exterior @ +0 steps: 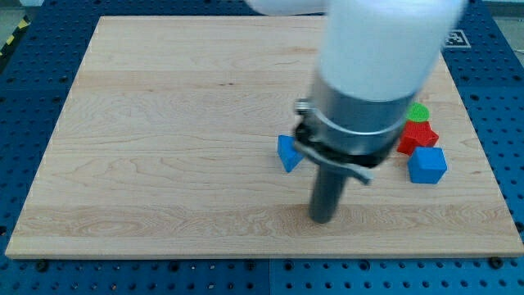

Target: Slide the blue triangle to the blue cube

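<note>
The blue triangle (288,153) lies on the wooden board right of centre. The blue cube (427,165) sits near the board's right edge. My tip (322,219) is on the board below and a little right of the blue triangle, apart from it, and well left of the blue cube. The arm's white and grey body (372,74) hangs over the space between the two blocks and hides what lies under it.
A red block (417,136) touches the blue cube's upper left side. A green block (418,111) sits just above the red one. The wooden board (164,147) rests on a blue perforated table (24,123).
</note>
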`<state>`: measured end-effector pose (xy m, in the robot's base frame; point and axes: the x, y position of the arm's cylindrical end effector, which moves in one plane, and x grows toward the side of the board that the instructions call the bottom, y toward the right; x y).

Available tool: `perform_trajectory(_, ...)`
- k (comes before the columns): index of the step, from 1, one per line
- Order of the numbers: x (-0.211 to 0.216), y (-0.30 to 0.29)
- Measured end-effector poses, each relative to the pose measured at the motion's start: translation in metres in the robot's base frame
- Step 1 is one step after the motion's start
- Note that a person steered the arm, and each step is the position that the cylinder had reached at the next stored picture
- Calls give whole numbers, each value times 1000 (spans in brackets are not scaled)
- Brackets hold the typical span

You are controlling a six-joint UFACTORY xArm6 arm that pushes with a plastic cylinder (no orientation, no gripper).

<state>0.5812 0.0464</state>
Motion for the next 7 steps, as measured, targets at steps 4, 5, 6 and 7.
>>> perform_trajectory(4, -106, -56)
perform_trajectory(5, -93, -29)
perform_trajectory(6, -77, -27)
perform_trajectory(7, -74, -15)
